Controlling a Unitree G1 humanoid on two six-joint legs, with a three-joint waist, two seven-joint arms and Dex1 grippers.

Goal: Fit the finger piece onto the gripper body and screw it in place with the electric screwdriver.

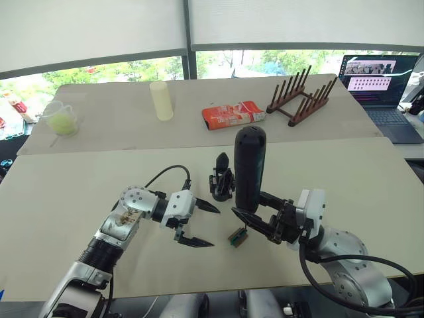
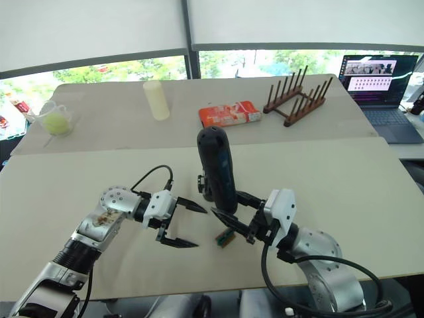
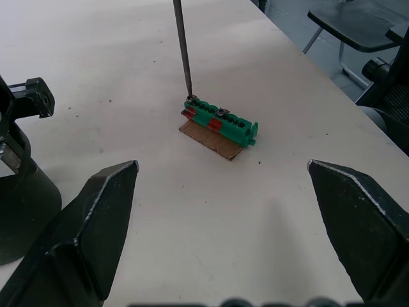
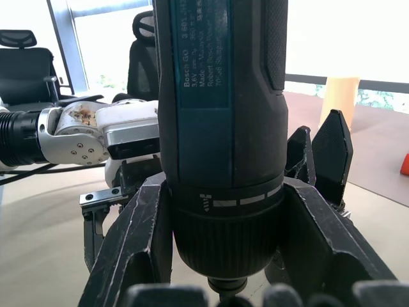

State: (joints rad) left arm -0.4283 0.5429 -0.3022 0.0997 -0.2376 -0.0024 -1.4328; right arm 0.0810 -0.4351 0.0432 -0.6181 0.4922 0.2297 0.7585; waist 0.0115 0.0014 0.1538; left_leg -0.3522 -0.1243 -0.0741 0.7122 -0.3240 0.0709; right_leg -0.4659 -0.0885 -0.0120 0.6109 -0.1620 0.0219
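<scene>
– So where are we?
– Right tool (image 1: 255,218) grips the screwdriver (image 1: 250,167) upright at frame centre, bit on the green block (image 3: 220,119). Left tool (image 1: 199,225) gapes empty. Body (image 1: 222,180) stands behind, unscrewed, I judge.

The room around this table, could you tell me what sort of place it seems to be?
Probably an office or lab workspace: a laptop stands open on the far table, black office chairs stand by big windows, and trees show outside.

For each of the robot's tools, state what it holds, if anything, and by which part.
The right tool holds the electric screwdriver upright, gripped around its lower barrel just above the bit. The left tool is open and holds nothing.
</scene>
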